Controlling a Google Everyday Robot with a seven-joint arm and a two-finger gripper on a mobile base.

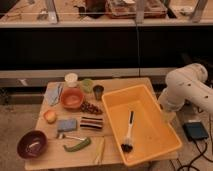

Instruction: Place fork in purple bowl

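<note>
Checking in from the remote station. The fork (72,136) lies flat on the tabletop (50,159), near the front, just near-side of a blue sponge (66,124) and just far-side of a green vegetable (77,145). The purple bowl (32,144) sits left of it at the near-left corner, close but not touching. The claw (169,116) hangs off the white arm (187,85) way over on the right, by the right rim of the big yellow bin (150,107), well apart from both. I honestly can't tell whether it's spread or closed. A white-handled brush (128,134) lies in the bin, and the orange bowl (72,98) sits farther back.
</note>
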